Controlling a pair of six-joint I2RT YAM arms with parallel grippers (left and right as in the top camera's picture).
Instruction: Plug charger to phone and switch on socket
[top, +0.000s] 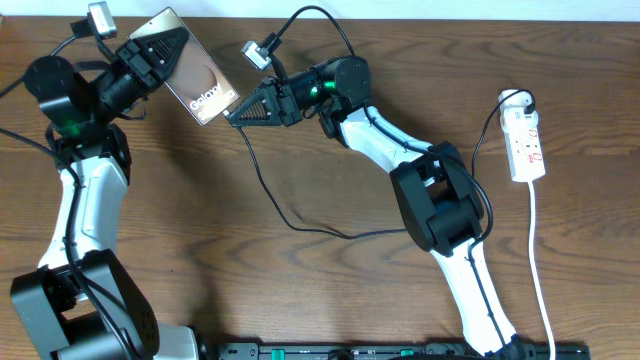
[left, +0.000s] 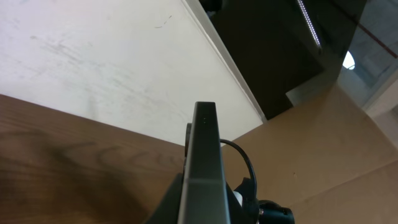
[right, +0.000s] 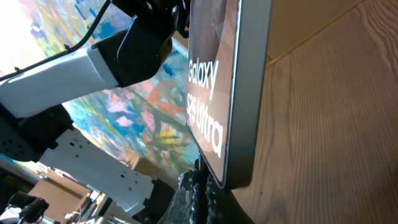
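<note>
Overhead: left gripper clamps the slim mirrored silver-grey phone, its long axis slanting toward the right gripper. That gripper's narrowed jaws pinch the thin black charger cable just off the phone's lower end.
Left wrist: phone edge-on ahead.
Right wrist: phone's end directly above fingertips.

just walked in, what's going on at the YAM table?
The left gripper is clamped on the upper part of the phone, whose screen faces the overhead camera. The right gripper pinches the free end of the charger, fingertips right at the phone's bottom edge. The plug tip is hidden, so I cannot tell if it is seated. The socket lies on the right side of the table, with neither arm near it.
</note>
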